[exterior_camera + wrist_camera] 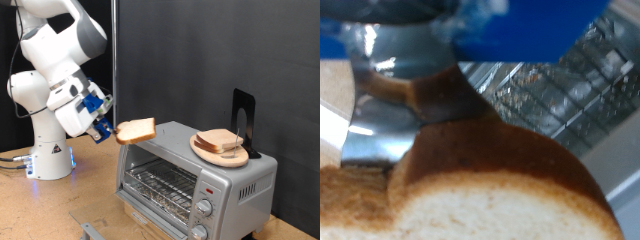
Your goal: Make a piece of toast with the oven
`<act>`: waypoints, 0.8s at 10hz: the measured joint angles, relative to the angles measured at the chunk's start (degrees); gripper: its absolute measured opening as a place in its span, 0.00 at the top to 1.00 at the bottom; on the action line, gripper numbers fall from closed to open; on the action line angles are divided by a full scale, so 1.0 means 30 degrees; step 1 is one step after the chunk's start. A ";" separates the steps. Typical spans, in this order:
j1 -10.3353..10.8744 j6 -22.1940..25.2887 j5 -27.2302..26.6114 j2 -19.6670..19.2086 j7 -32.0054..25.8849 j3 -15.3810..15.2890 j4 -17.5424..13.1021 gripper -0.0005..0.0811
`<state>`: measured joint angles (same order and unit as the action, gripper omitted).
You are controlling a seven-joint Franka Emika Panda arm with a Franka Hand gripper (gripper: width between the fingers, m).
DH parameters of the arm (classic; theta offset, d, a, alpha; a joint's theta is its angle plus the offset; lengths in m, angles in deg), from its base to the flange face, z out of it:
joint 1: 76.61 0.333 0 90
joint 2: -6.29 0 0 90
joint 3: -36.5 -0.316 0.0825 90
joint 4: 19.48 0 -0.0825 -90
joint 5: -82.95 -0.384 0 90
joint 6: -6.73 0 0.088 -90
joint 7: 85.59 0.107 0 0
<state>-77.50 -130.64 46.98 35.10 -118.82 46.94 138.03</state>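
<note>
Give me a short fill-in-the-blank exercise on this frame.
1. The gripper is shut on the piece of ____.
2. The slice is held in the air above the oven's ____ door.
3. More slices lie on a round wooden ____ on top of the oven.

Missing words: toast; open; plate

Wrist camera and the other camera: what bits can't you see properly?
- Wrist view: the piece of toast is blurred and cut off by the bottom edge; it hides most of the oven rack.
- Exterior view: the gripper fingertips are too small to make out where they pinch the piece of toast.
- Exterior view: the oven door is cut off by the bottom edge.
- Exterior view: the slices on the wooden plate are stacked, so the lower one is partly hidden.
</note>
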 joint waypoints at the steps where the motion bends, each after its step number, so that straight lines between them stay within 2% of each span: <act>1: -0.0196 0.0169 0.0190 0.0284 -0.0161 0.0135 0.0223 0.51; 4: -0.0239 0.0162 0.0281 0.0173 -0.0151 0.0113 0.0424 0.51; 6: -0.0510 -0.0687 0.0352 -0.0184 -0.0517 0.0366 0.0948 0.51; 8: -0.0900 -0.1484 0.0542 -0.0976 -0.0930 0.0693 0.1047 0.51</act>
<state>-80.20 -135.09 48.60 32.17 -121.61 49.02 141.17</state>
